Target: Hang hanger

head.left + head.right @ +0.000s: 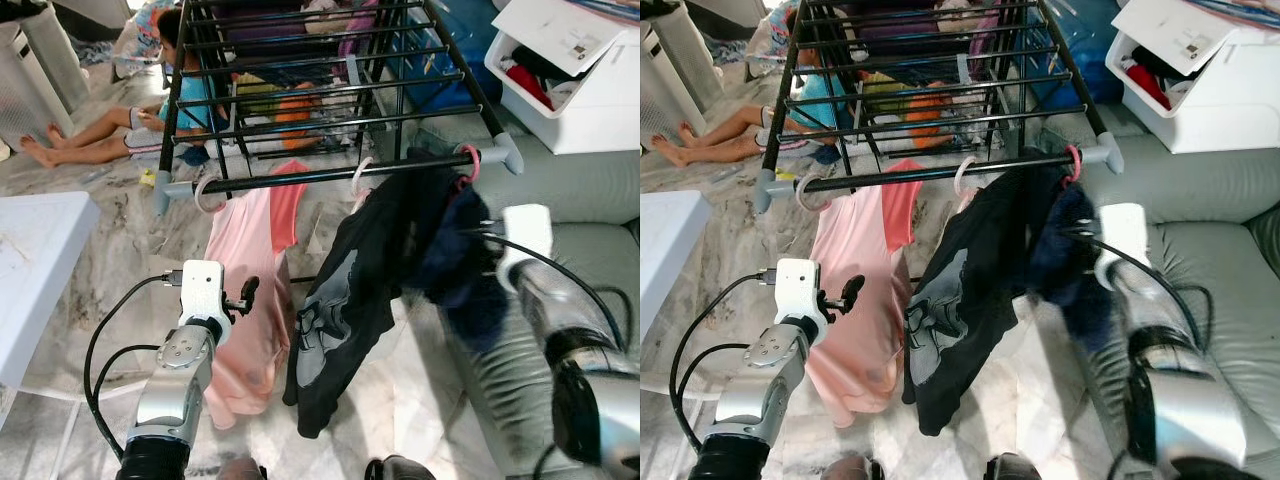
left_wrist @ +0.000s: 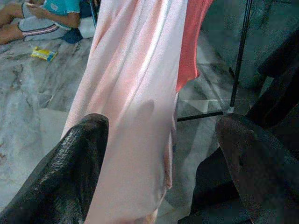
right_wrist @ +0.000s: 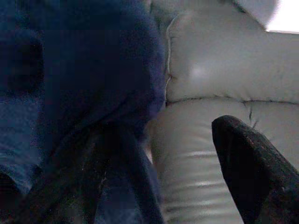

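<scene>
Left pincer spread beside pink shirt; right pincer seemingly spread at navy garment.

- A pink hanger is hooking over the drying rack's front rail near its right end, by the grey corner cap.
- A dark navy garment is drooping from it in bunched folds.

Three garments crowd the drying rack's front rail: a pink shirt, a black shirt and a navy garment. Bare rail shows between the first two. A grey sofa closes the right side.
</scene>
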`<state>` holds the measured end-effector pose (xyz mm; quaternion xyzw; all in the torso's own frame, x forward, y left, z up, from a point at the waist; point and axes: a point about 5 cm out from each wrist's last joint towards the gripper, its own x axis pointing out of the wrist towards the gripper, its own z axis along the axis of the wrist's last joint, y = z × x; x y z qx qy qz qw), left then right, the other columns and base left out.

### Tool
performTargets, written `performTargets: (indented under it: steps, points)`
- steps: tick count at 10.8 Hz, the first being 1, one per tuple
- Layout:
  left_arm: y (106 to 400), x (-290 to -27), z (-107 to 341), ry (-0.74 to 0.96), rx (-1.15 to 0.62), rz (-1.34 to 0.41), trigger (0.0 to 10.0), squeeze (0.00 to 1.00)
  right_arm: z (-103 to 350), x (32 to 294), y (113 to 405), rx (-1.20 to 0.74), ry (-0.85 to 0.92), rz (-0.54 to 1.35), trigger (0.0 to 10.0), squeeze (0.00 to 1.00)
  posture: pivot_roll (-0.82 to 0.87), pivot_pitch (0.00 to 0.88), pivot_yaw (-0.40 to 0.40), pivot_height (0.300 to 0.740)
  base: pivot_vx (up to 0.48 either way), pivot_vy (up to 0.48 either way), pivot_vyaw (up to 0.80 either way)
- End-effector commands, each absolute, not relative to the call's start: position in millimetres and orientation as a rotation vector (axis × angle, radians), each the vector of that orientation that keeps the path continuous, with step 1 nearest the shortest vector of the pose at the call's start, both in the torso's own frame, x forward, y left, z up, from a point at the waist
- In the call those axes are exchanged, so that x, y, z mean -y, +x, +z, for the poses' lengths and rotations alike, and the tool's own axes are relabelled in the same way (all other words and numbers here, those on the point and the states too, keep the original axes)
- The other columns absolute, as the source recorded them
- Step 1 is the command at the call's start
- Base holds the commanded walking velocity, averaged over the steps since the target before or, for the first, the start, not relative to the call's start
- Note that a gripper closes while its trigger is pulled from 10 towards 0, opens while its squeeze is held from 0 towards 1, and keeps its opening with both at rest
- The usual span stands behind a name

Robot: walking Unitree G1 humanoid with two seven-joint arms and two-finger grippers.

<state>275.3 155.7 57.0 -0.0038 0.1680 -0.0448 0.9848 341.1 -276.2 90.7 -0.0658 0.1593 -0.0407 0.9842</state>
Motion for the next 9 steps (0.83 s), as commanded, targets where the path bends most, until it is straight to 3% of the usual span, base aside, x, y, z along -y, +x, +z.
performTargets:
  steps: [1, 9]
  points:
    - [276, -159, 58, 0.009, -0.342, -0.088, 10.0, 0.00, 105, 283, 343, -0.234, -0.108, -0.094, 10.0, 1.00, 0.00, 0.050, 0.054, 0.740, 0.000, 0.000, 0.00]
    - [277, -160, 58, 0.011, -0.347, -0.077, 10.0, 0.00, 97, 272, 342, -0.265, -0.071, 0.010, 10.0, 1.00, 0.01, 0.052, 0.047, 0.740, 0.000, 0.000, 0.00]
